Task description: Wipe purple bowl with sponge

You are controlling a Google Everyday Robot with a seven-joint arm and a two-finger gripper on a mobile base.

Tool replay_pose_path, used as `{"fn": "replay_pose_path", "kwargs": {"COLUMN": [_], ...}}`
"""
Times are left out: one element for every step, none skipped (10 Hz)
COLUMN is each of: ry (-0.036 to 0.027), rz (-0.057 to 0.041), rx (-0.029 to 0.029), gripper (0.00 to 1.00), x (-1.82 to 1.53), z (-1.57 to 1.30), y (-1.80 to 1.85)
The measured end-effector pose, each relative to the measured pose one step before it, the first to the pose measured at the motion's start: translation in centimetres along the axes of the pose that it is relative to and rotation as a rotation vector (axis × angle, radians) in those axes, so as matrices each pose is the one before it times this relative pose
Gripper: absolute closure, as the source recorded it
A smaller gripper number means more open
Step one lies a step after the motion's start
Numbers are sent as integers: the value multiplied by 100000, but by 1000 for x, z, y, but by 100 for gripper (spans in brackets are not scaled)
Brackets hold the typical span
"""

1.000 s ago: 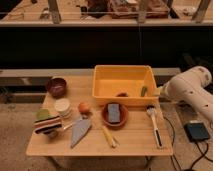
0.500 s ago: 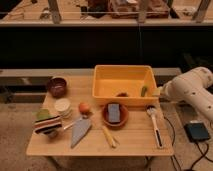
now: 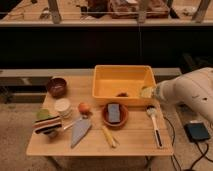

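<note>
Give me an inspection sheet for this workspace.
Surface: wooden table, crowded.
Job's things: purple bowl at the back left; sponge lying in the orange-red bowl.
Clutter: yellow bin, white cup, grey-blue pointed piece, brush, small orange round item, striped stack.
Grippers: gripper at the bin's front right corner, apart from sponge and purple bowl.
Cables: black cable on the floor near a dark box.
Surroundings: dark counter behind the table.

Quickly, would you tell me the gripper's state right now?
The gripper: state cannot be told; it is at the yellow bin's right edge.
</note>
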Motion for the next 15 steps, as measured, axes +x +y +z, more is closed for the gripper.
{"fn": "replay_pose_path", "kwargs": {"ry": [-72, 13, 56, 27, -715, -1267, -1023, -2162, -1914, -1476, -2293, -2208, -2298, -1631, -1557], "rz": [-5286, -1769, -78, -19, -784, -2106, -2586, -3130, -2487, -1801, -2643, -2207, -1210, 1, 1050], "rx": [2841, 774, -141, 6, 41, 62, 668, 1247, 1270, 817, 896, 839, 568, 59, -701], "gripper": [38, 38, 38, 38, 38, 38, 38, 38, 38, 38, 38, 38, 38, 38, 38], "x": [-1012, -306, 0, 19, -18, -220, -256, -534, -488, -313, -431, -300, -291, -12, 440], "z": [-773, -184, 28, -20, -27, 122, 203, 695, 902, 940, 1666, 1775, 1951, 1648, 2255], "y": [-2525, -779, 65, -19, 57, -206, -536, -1357, -1628, -1579, -2526, -1949, -1173, -527, -124]}}
